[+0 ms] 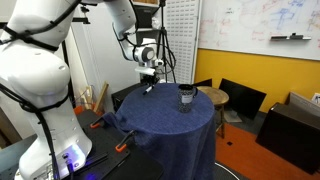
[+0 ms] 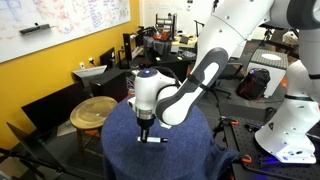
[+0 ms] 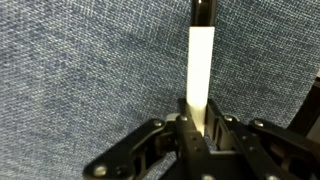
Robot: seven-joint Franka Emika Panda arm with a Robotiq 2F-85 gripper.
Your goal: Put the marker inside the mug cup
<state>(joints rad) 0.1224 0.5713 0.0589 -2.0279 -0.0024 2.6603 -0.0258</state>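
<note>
We see the tool clamped snugly on the thin white dark-tipped marker, low over the blue-cloth counter, perhaps touching it; the dark glossy mug cup stands apart.

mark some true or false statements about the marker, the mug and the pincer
1. The white marker with a dark end lies inside the dark grey glossy cylindrical mug. False: it is gripped by the pincer, over the cloth.
2. The mug stands upright on the blue cloth-covered table. True.
3. The pincer is closed on the marker. True.
4. The pincer hangs directly above the mug. False: the mug stands apart, off to one side.
</note>
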